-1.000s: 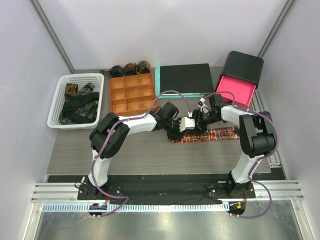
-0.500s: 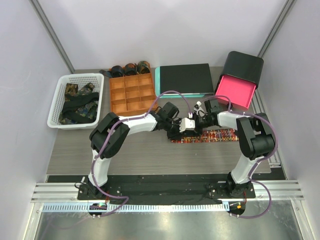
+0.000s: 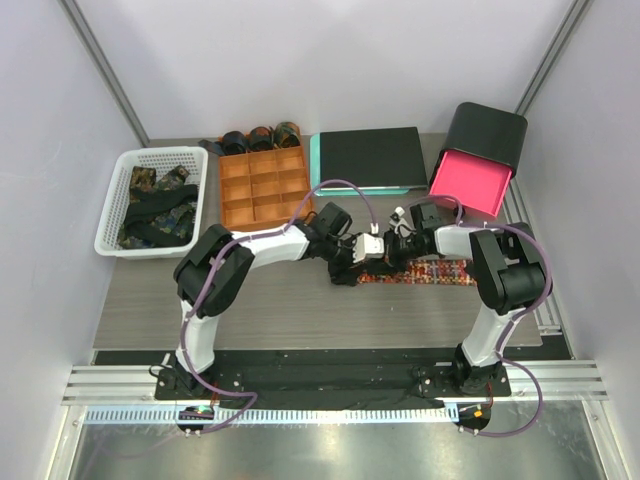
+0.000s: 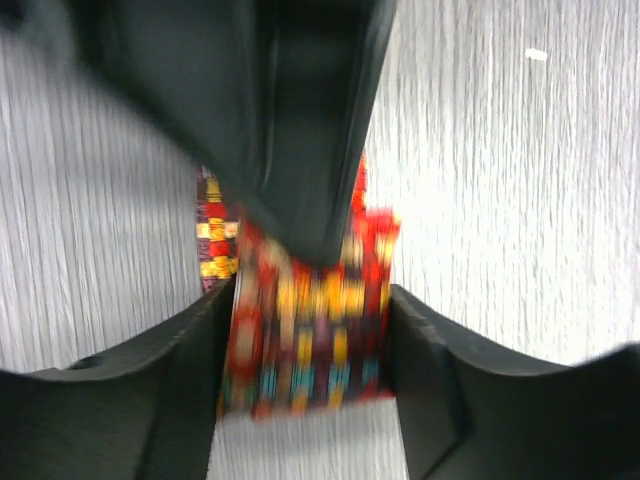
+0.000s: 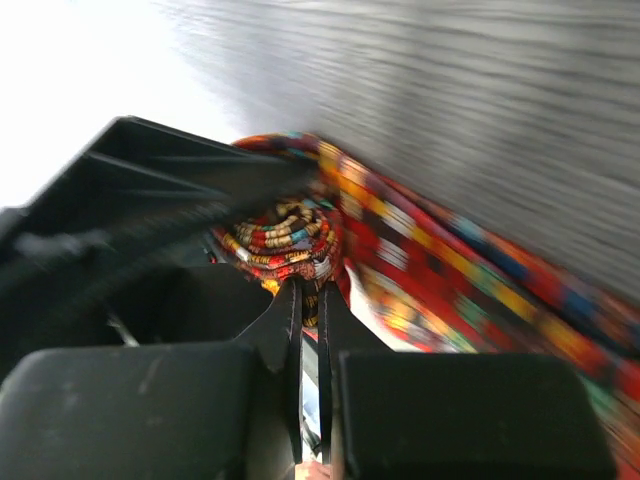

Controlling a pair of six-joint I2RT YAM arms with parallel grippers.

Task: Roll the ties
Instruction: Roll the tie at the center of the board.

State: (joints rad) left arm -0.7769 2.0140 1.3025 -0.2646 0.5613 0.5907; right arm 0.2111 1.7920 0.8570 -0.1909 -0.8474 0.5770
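Note:
The red-orange check tie (image 3: 430, 269) lies on the table, partly wound into a coil at its left end. In the right wrist view the coil (image 5: 288, 234) sits at my fingertips and the flat tail (image 5: 500, 290) runs off to the right. My right gripper (image 5: 310, 300) is nearly shut, pinching the coil's core. My left gripper (image 4: 310, 320) has its jaws against both side edges of the tie roll (image 4: 305, 340). In the top view the left gripper (image 3: 348, 265) and the right gripper (image 3: 386, 250) meet at the tie's left end.
An orange compartment tray (image 3: 262, 187) stands behind, with three dark rolled ties (image 3: 260, 137) beyond it. A white basket (image 3: 120, 205) with dark patterned ties (image 3: 158, 205) is at the left. A black and teal folder (image 3: 365, 158) and a black box with pink inside (image 3: 478, 165) are at the back right.
The right wrist has come down lower over the table. The flat part of the tie looks shorter, and its right end has drawn a little left.

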